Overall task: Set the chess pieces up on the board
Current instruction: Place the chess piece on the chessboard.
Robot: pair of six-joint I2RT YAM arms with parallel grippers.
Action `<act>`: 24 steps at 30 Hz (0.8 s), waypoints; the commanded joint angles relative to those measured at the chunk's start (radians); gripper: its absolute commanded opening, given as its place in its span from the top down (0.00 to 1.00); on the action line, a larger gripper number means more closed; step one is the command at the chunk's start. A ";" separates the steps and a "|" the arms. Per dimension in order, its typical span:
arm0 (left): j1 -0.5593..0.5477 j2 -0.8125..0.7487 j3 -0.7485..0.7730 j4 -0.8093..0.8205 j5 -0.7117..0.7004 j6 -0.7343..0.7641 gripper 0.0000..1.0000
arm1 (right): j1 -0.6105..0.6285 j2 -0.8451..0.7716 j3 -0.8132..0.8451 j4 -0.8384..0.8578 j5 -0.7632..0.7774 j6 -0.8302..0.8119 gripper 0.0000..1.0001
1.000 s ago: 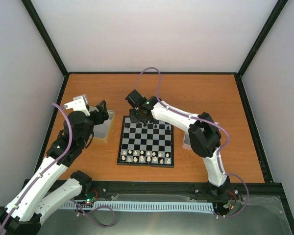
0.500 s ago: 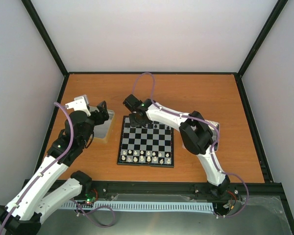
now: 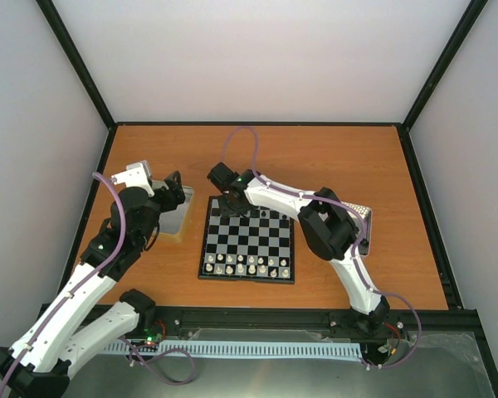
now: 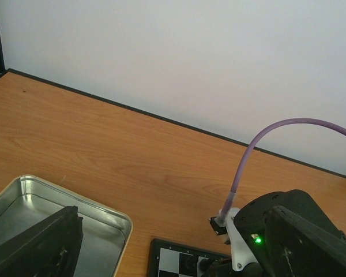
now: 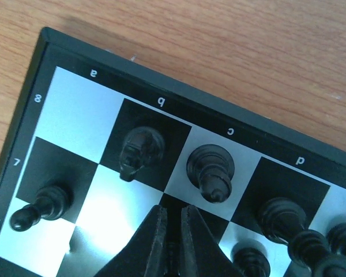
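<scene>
Far edge of the board (image 3: 249,240), upper middle of the overhead view: black chess pieces (image 5: 210,170) in place; whitish pieces (image 3: 245,267) fill the 2 near rows. These little men look light, rigid, slick and easy to topple; best pinched at the neck under the head, straight from above. The right end effector (image 5: 173,210) hangs over the board's far left corner, fingers pressed nearly together, just a thin slit; whether a pawn sits in it, cannot tell. The left end effector (image 3: 174,195) is spread wide, holding nothing, above the metal tray (image 4: 75,197) at left.
</scene>
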 commanded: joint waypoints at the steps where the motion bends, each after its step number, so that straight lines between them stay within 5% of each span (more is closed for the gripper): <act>1: 0.005 0.008 0.020 0.003 -0.005 0.009 0.13 | 0.009 0.029 0.035 0.003 0.025 -0.030 0.93; 15: 0.005 0.015 0.029 0.001 0.010 -0.002 0.13 | -0.002 0.017 0.063 -0.017 -0.014 -0.072 0.76; 24: 0.005 0.018 0.032 0.002 0.030 -0.009 0.12 | -0.004 -0.116 0.037 -0.034 -0.038 -0.060 0.74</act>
